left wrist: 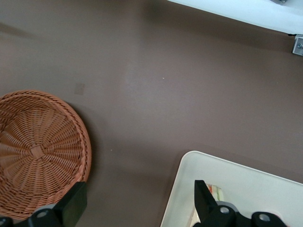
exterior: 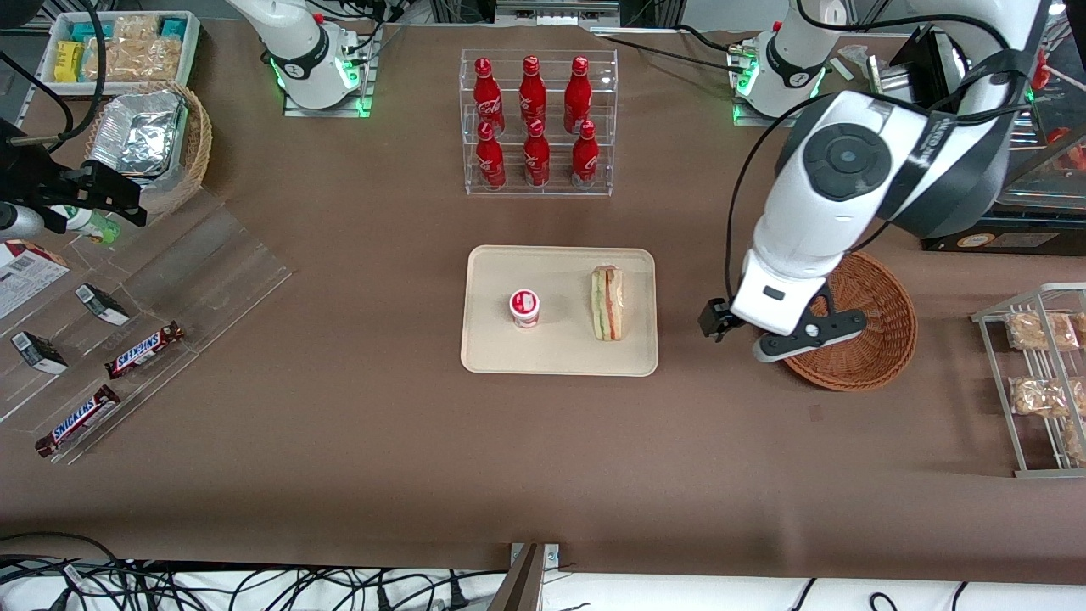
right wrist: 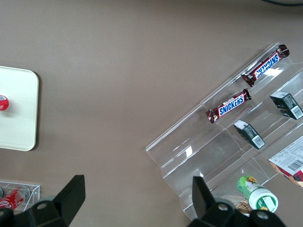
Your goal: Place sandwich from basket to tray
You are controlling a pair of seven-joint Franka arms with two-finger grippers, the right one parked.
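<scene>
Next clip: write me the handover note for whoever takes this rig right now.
Gripper: open, holding nothing, above the table between tray and basket.
Sandwich: lying on the tray, beside a small red-lidded cup.
Basket: nothing seen in it.
Done: the sandwich sits on the tray, released.
Left: probably only moving the arm away.

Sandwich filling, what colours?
Red and green stripes between pale bread on the sandwich, clearest in the front view; the tool is away.

Parted gripper (left wrist: 137,204) between basket (left wrist: 40,151) and tray (left wrist: 246,182)
</scene>
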